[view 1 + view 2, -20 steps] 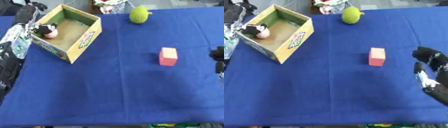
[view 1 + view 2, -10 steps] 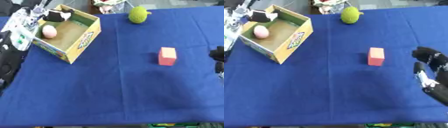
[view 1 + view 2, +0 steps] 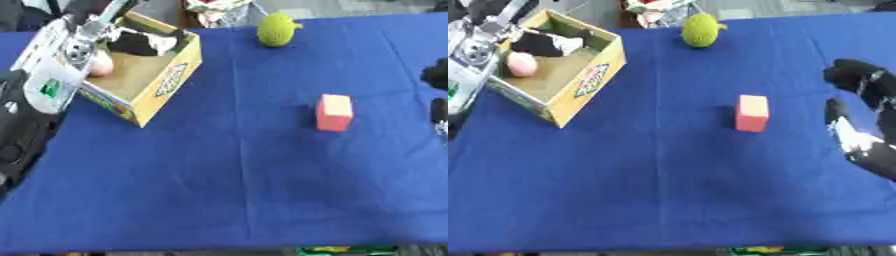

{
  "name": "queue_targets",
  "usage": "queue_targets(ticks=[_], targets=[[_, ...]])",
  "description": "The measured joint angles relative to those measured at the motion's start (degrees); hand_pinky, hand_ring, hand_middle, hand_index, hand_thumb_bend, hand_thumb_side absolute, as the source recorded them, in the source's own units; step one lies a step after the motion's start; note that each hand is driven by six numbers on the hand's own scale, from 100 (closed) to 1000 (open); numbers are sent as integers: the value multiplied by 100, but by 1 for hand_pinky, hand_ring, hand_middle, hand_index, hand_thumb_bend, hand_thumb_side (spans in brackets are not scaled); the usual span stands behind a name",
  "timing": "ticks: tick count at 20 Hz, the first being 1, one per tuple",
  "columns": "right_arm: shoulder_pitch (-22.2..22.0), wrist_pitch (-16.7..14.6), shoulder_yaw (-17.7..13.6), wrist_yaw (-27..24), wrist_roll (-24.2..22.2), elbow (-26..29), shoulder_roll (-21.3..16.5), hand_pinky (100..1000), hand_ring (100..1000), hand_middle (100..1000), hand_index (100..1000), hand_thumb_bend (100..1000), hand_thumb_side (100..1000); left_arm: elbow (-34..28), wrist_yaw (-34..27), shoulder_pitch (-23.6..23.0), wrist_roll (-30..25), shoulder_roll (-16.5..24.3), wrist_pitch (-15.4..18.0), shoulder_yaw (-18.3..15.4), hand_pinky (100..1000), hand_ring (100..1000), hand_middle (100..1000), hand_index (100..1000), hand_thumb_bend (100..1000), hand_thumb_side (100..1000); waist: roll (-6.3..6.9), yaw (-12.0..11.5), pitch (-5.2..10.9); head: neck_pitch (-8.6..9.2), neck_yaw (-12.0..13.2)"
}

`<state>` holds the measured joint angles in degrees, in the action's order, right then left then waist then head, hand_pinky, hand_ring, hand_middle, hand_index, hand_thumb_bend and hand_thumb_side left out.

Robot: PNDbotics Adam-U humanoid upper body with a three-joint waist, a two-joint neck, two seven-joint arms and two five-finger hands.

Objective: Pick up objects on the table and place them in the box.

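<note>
A yellow cardboard box stands open at the table's far left, with a pink egg-shaped thing lying inside it. My left hand hovers over the far part of the box, fingers stretched out and holding nothing. A red-orange block stands on the blue cloth right of the middle. At the far edge sits a green round fruit. My right hand hangs open at the right edge, a little right of the block and apart from it.
My left arm's silver and white casing runs along the box's left side. A blue cloth covers the table. Some white and red clutter lies beyond the far edge.
My left hand has moved away from the pink thing, which still lies in the box, and has risen toward the box's far side. The right hand has risen a little, and the block has stayed put.
</note>
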<state>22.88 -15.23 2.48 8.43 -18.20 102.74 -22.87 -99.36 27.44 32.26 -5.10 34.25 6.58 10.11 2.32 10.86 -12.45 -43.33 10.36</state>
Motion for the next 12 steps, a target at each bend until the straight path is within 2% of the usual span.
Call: queue_targets(ticks=[3,9,10,12], targets=[[372,-166,188,3,-116,-339,-297,883,846,804,912,100,318,-451,-554,-358,-4,-217,-152,-122,523,654,650,774,407,321,-14,-46,-30,3,-66],[1022,-632,721,164,-617,-1082,-804,905,887,854,944,100,411,-957,-1270,-980,284,-611,-288,-504,507,640,632,764,412,334,-31,-140,-58,11,-163],[1113,-709,808,209,-728,-1216,-856,913,901,871,951,100,450,-1021,-1351,-1058,332,-657,-292,-559,505,638,629,761,413,337,-31,-150,-58,11,-173],[1265,-855,964,315,-943,-1467,-926,915,903,874,953,100,460,-1117,-1455,-1164,406,-743,-297,-646,505,638,628,761,413,339,-27,-171,-58,13,-191]])
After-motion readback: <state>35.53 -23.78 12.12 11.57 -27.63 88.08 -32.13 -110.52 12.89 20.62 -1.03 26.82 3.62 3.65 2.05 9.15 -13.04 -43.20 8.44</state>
